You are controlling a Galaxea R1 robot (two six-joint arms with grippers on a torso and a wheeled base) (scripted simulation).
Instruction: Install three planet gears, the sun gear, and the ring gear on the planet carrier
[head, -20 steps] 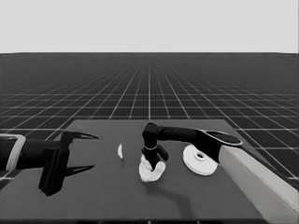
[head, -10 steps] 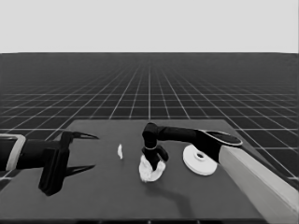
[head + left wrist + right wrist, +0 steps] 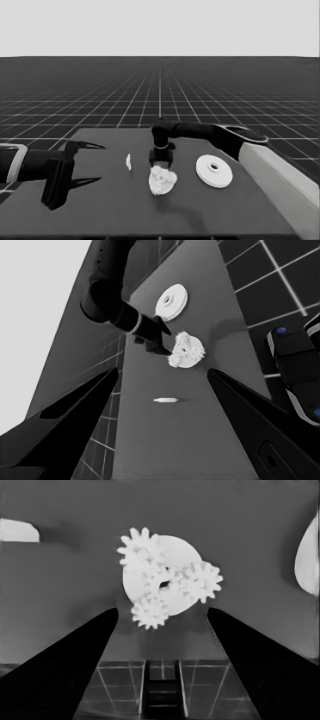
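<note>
Right end effector point(image 3: 161, 164) hangs just above the smaller white round part point(image 3: 162, 575) mid-tabletop, fingers spread wide and empty, with small white toothed gears point(image 3: 202, 581) meshed on it. From my console, the risk is dropping lower and nudging a gear off. Larger white round part point(image 3: 214, 171) waits beside; left end effector point(image 3: 86, 162) idles, spread, at the left end.

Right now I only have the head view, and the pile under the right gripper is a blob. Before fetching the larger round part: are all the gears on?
Observer: The right wrist view shows three gears ringing the smaller round part, and a fourth seems to sit at its centre.
Operator: Is it holding anything?
Observer: No. The right gripper is open above them, nothing between its fingers. The left gripper is parked open at the table's left end.
</note>
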